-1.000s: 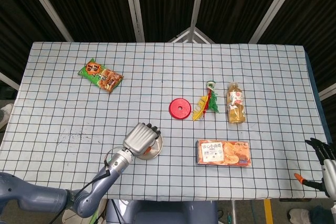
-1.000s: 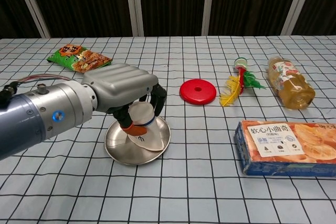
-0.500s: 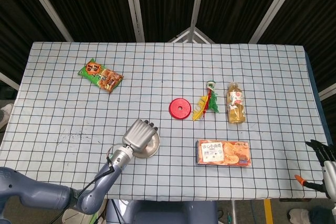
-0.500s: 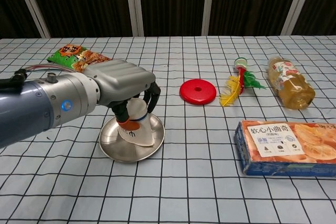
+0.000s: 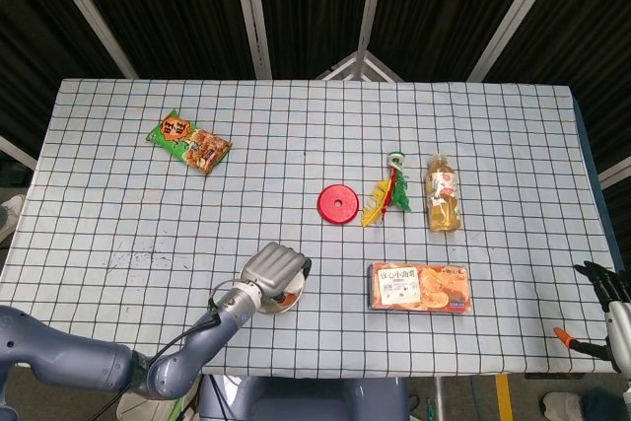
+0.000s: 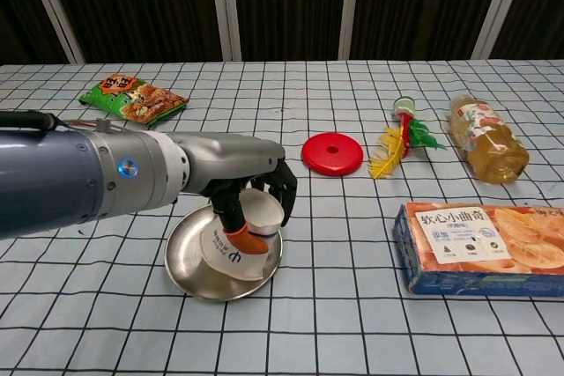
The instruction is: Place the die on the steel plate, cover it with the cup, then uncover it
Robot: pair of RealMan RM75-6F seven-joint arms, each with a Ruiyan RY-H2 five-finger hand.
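Head view: the desk [image 5: 118, 214] wears a white cloth ruled in a dark grid. A crinkled snack packet [image 5: 189, 142] lies far back on the left. Mid-desk sit a flat red disc [image 5: 338, 204] with a hole in its centre, a feathered shuttlecock toy [image 5: 387, 192] just beside it, and a clear bottle [image 5: 443, 193] of amber drink lying on its side. A flat, printed biscuit box [image 5: 419, 287] rests nearer the front edge. The left robot hand [image 5: 275, 269] covers most of the steel plate [image 5: 283, 304], so only the plate's near rim shows; the cup and die cannot be made out here. The right robot hand [image 5: 609, 305] hangs off the desk's right front corner, fingers apart, grasping nothing.

Chest view: the left robot hand [image 6: 251, 184] grasps a white paper cup [image 6: 245, 235], tilted, its mouth facing the plate. The cup sits inside the round, shiny, shallow steel plate [image 6: 189, 257]. The die is hidden; whether it lies under the cup cannot be told. The red disc [image 6: 332, 153], shuttlecock toy [image 6: 397, 142], bottle [image 6: 483, 139], biscuit box [image 6: 483, 247] and snack packet [image 6: 132, 99] all lie well apart from the plate.
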